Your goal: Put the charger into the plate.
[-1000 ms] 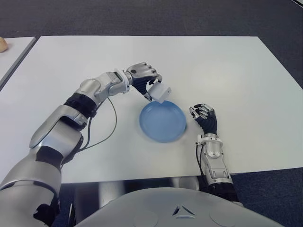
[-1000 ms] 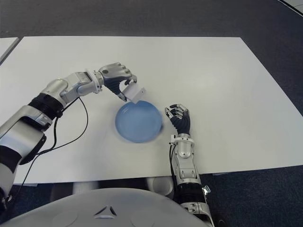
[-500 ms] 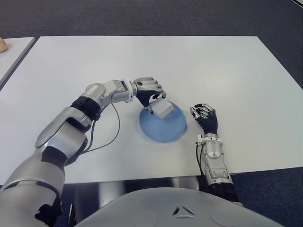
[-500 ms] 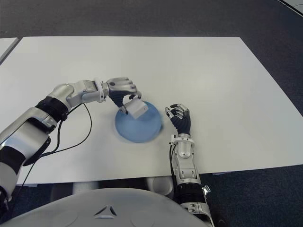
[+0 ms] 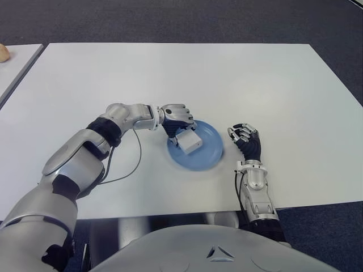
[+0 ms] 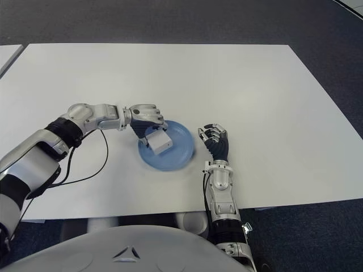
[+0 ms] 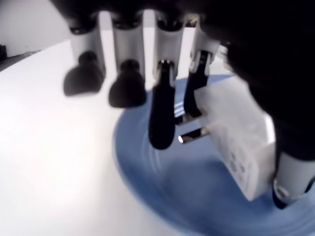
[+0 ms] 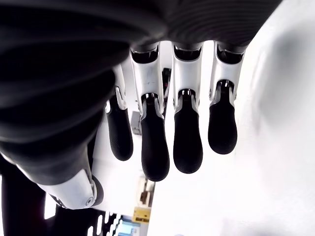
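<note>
A white cube-shaped charger (image 5: 188, 141) with metal prongs (image 7: 190, 132) sits low in the left part of the round blue plate (image 5: 210, 146), which lies near the front middle of the white table (image 5: 255, 79). My left hand (image 5: 181, 130) reaches in from the left and is shut on the charger, with the thumb (image 7: 291, 180) on one side and curled fingers (image 7: 160, 112) on the other. Whether the charger touches the plate's floor I cannot tell. My right hand (image 5: 244, 137) shows just right of the plate, fingers curled and holding nothing.
A thin dark cable (image 5: 134, 159) loops over the table beside my left forearm. Another table's corner (image 5: 14, 62) with a tan object (image 5: 3, 53) shows at the far left. The table's front edge (image 5: 317, 201) runs close to my body, with dark carpet (image 5: 227, 20) beyond.
My left hand has come down and slightly towards me with the charger, from above the plate's far-left rim into the plate. The right hand has not moved.
</note>
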Motion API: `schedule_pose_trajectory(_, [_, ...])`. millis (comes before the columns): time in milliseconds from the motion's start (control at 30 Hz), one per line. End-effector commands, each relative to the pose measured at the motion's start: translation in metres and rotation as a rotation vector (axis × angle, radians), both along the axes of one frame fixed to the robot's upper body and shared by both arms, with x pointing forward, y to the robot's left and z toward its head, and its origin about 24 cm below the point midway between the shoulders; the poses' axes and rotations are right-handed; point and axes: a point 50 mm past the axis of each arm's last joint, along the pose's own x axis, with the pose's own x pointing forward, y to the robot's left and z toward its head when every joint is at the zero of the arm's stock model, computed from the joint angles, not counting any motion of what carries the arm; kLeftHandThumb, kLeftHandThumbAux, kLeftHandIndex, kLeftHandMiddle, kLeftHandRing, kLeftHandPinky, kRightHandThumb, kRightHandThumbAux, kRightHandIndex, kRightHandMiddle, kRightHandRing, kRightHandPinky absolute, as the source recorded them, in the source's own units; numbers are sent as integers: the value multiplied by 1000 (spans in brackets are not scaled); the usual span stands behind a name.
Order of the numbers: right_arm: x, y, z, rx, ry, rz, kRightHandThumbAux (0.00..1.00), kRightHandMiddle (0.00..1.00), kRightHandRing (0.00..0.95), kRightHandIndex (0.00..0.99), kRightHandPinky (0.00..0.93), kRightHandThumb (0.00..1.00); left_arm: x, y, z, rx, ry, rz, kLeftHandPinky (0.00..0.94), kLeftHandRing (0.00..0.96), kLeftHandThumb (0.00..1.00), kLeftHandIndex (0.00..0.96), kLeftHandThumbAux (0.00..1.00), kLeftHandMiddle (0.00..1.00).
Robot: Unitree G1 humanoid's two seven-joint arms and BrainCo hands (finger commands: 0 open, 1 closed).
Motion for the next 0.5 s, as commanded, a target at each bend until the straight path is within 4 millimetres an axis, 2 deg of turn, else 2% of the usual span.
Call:
schedule_pose_trajectory(33, [-1,-1,-2,6,7,-3,731,627,639,430,631,705,-1,5,-6,29,-51,-40,631,674,843,394,665,575])
schedule_pose_trajectory(67, [-1,-1,-2,5,7,-3,731,627,637,430,630,705,-1,6,-7,32,-61,-47,577,625,842,407,664,541])
schedule_pose_trajectory(133, [-1,-1,-2,3,7,-3,731,627,636,430,629,705,-1,6,-8,43,-74,-63,530,582,841,419,662,512])
schedule_pose_trajectory(233, [-1,-1,-2,1,5,-3,731,626,633,431,622,705,-1,6,-9,59,-90,-84,356,384,645,259,544,368])
schedule_pose_trajectory(300, [-1,0,-1,3,4,-3,731,625,631,431,622,706,-1,2,-3,69,-106,-116,284,307,574,209,522,310])
schedule_pose_trajectory(367, [-1,0,-2,4,4,-3,731,625,630,431,625,706,-1,-1,3,79,-122,-150,154,175,423,127,519,196])
schedule_pose_trajectory(500, [-1,-1,-2,4,5,-5,731,622,629,431,623,706,-2,0,2,90,-131,-163,46,62,285,43,498,73])
